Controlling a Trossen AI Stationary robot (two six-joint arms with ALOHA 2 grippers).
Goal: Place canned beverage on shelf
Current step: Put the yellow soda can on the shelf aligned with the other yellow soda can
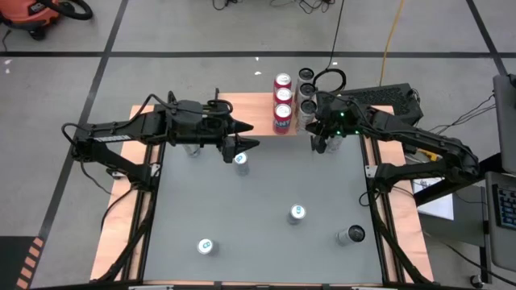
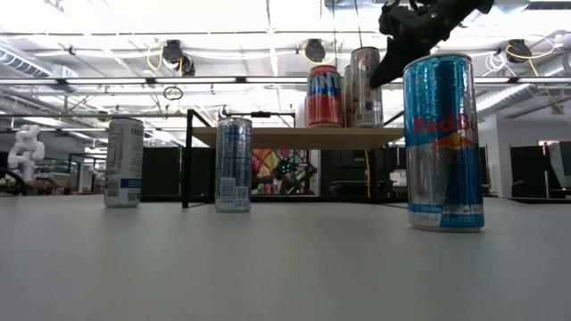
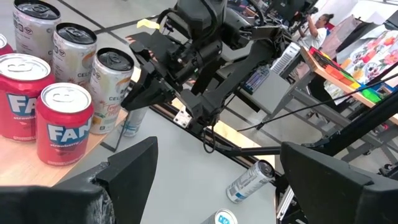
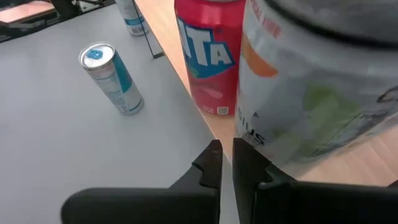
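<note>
**Six Cans Up on the Shelf, Six Still Down Below**

The room is a big workshop with bright lights on the ceiling and black lines on the grey floor. The counter (image 1: pixel 266 234) is a wide grey top with pale wooden boards down its sides.

Two dark arms reach in over it. The left arm comes from the left side. Its left hand (image 1: pixel 244 145) hangs wide open, high above a blue-topped can (image 1: pixel 240 160) that stands close to the shelf. It holds nothing. The right arm comes from the right side. Its right hand (image 4: pixel 225 163) is pinched all the way closed with nothing in it. It sits right beside the pale cans at the shelf's edge.

The shelf (image 2: pixel 294 137) is a little wooden rack on thin black legs at the far end of the counter. Three red cans (image 1: pixel 282 101) stand on it in a row, and three pale cans (image 1: pixel 305 90) stand in a row next to them. So I think a good part of the job is done.

More cans still wait on the grey counter. One (image 1: pixel 192 151) stands under the left arm, near the left end of the shelf, and one by the right hand, near the right end. One is near the middle (image 1: pixel 297 213), one at the near left (image 1: pixel 205 246), and one at the near right (image 1: pixel 351 234). I think the can under the open left hand will be picked up next.
</note>
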